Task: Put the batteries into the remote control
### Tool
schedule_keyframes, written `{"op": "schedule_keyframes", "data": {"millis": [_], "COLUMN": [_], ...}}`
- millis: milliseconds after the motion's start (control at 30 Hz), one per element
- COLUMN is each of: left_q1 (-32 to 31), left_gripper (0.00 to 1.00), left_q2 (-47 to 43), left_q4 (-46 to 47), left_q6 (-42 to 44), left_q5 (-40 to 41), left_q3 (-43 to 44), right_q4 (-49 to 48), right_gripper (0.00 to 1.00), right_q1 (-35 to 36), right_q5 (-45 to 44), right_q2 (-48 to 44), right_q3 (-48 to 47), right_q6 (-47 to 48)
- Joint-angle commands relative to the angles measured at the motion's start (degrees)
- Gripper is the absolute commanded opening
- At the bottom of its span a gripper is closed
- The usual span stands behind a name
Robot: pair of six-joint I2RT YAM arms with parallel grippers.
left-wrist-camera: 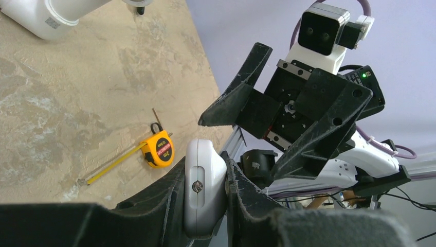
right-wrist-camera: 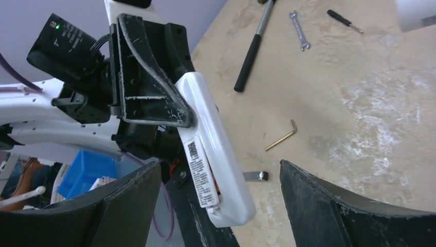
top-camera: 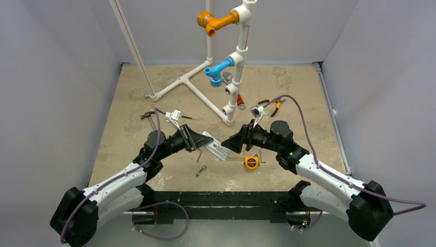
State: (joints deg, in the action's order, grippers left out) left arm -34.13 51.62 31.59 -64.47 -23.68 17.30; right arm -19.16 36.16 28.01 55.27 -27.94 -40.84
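The white remote control (top-camera: 217,147) is lifted off the table and tilted, with my left gripper (top-camera: 202,141) shut on its upper end. The left wrist view shows that end (left-wrist-camera: 204,193) clamped between both fingers. My right gripper (top-camera: 232,145) is open, facing the left one. In the right wrist view the remote's lower end (right-wrist-camera: 226,200) hangs between my spread fingers (right-wrist-camera: 128,206) with a gap on each side. The labelled back cover (right-wrist-camera: 199,172) faces the camera, and a thin red-orange sliver (right-wrist-camera: 217,183) shows at its edge. The batteries do not show plainly.
An orange tape measure (top-camera: 251,162) lies below the right gripper. A small grey metal piece (top-camera: 201,170) and a brass hex key (right-wrist-camera: 282,136) lie under the remote. A hammer (right-wrist-camera: 252,51), wrench (right-wrist-camera: 299,30) and screwdriver (right-wrist-camera: 345,20) lie farther off. The white pipe frame (top-camera: 237,77) stands behind.
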Motion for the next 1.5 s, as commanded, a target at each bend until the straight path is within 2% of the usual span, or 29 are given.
{"op": "schedule_keyframes", "data": {"millis": [0,200,767,833,1033,1167,1233,1467], "left_q1": [0.17,0.19,0.15,0.20,0.18,0.18,0.18,0.19], "left_gripper": [0.00,0.00,0.00,0.00,0.00,0.00,0.00,0.00], "left_q2": [-0.39,-0.42,-0.17,-0.05,0.15,0.15,0.25,0.69], "left_q4": [2.95,2.86,2.51,2.51,2.57,2.34,2.33,2.51], "left_q6": [-0.07,0.05,0.13,0.05,0.04,0.18,0.24,0.26], "left_q5": [-0.56,-1.01,-0.86,-0.84,-0.82,-0.84,-0.92,-1.02], "left_q3": [2.23,2.22,2.57,2.55,2.86,2.97,2.93,3.13], "right_q4": [-1.40,-2.16,-4.92,-4.90,-6.20,-8.48,-8.86,-8.89], "right_gripper": [0.81,0.72,0.46,0.46,0.67,0.73,0.71,0.54], "right_q1": [2.07,1.99,2.05,2.04,2.04,2.05,2.07,2.12], "right_q5": [-1.06,-4.34,0.22,0.48,-1.81,-0.91,0.66,4.86], "right_q2": [1.95,5.42,8.42,8.17,5.64,5.07,5.96,10.84], "right_q3": [-2.82,-3.34,-3.71,-3.66,-2.62,-1.92,-2.23,-3.32], "right_q6": [2.32,1.55,1.95,2.21,1.82,1.38,1.29,0.94]}}
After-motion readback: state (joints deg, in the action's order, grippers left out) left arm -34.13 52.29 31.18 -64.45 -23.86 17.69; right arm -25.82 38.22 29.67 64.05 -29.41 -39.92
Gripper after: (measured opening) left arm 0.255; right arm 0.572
